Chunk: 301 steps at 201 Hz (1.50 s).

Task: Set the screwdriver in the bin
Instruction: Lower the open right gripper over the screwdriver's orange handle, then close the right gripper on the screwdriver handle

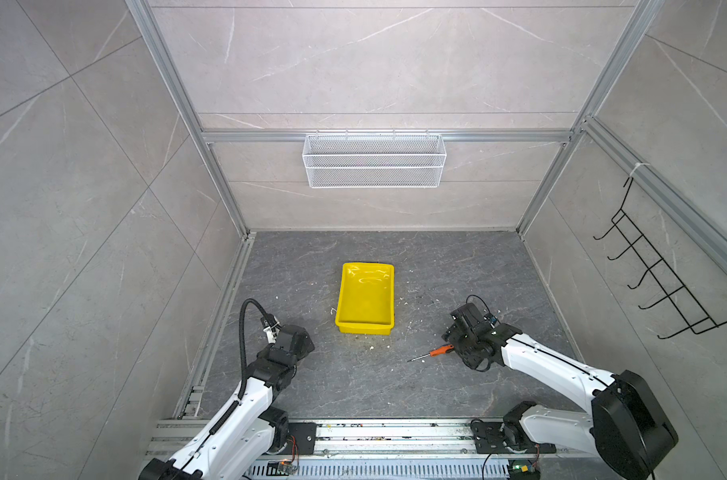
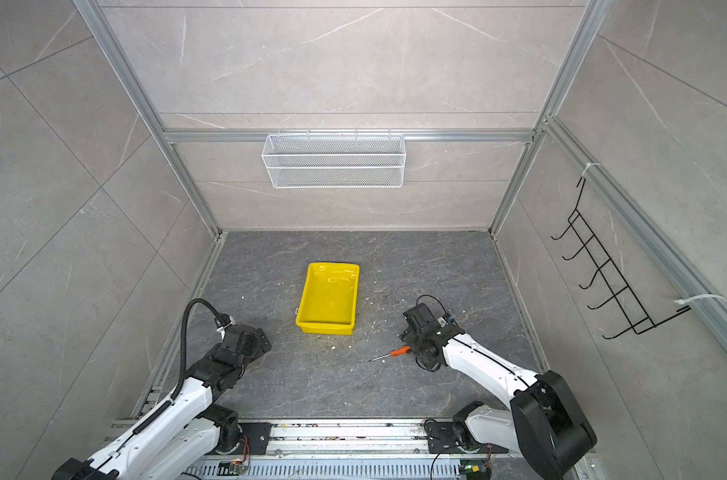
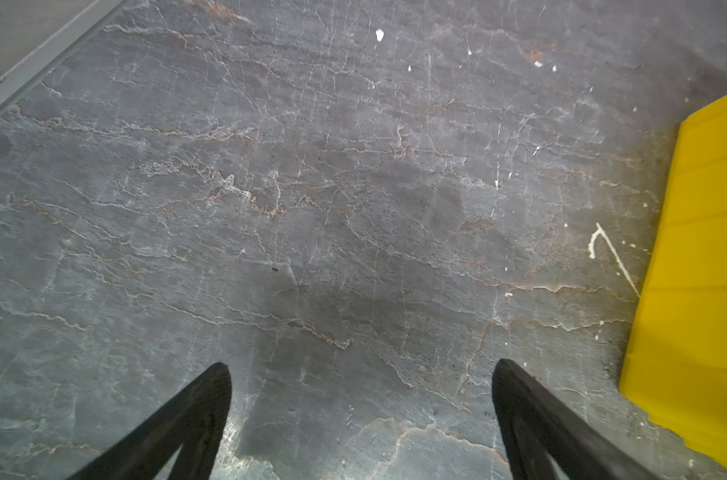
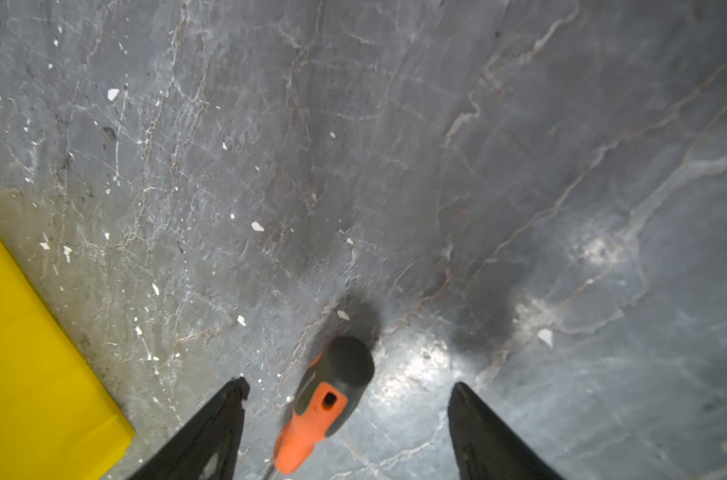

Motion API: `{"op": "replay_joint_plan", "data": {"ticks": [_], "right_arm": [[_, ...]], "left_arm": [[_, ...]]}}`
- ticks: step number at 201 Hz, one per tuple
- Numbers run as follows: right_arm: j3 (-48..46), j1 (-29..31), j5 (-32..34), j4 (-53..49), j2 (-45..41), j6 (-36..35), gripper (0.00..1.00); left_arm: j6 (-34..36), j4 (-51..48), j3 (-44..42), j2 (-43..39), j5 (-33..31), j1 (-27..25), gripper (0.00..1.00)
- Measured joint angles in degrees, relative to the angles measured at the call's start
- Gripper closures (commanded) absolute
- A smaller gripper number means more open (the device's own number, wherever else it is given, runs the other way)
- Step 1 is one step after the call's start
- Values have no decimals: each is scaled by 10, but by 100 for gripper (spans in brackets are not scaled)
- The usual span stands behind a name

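ROBOTICS TEST CELL, LABORATORY: Two white-and-black robot arms, the left arm (image 1: 245, 411) and the right arm (image 1: 553, 368), stand bolted to a slotted metal rail (image 1: 395, 434) along the near edge of a dark, stone-patterned floor (image 1: 374, 390). Bare aluminium framing (image 1: 253, 136) holds pale marble-look wall panels (image 1: 353, 62) on three sides. Loose cables and a small circuit board (image 1: 518, 468) lie exposed by the rail. A white wire basket (image 1: 374, 160) hangs from the back wall's frame bar, and a black hook rack (image 1: 665, 278) is zip-tied to the right-hand framing. White flecks litter the floor.
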Motion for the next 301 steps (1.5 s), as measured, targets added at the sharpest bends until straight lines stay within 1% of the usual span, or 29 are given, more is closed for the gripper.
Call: {"op": "replay_joint_plan", "data": {"ticks": [14,71,132,170,192,211,227,251,266,273,289,301], "right_arm": [[-8,0,-1,10,-2,12,28],[-10,0,-21,20,23,42,31],[-10,4,-31,23,23,97,38],[-5,4,-43,38,53,109,41],[-4,4,-50,51,60,116,45],[-4,4,-52,57,64,123,55],[-4,4,-54,60,68,125,56],[-5,4,-54,60,69,129,67],[-6,4,-54,61,69,129,69],[-6,4,-54,61,69,129,72],[-6,4,-53,61,69,127,74],[-6,4,-52,61,69,127,77]], "left_arm": [[0,-2,9,14,4,0,0],[0,-4,19,22,16,0,0],[0,-6,19,-23,16,0,0],[0,-6,13,-48,16,0,0],[0,-5,13,-42,16,0,0],[0,-6,13,-26,17,0,0],[0,-7,13,-11,17,0,0],[0,-8,14,3,19,0,0],[0,-8,14,9,19,0,0],[0,-7,14,12,19,0,0],[0,-7,14,17,19,0,0],[0,-8,14,20,19,0,0]]}}
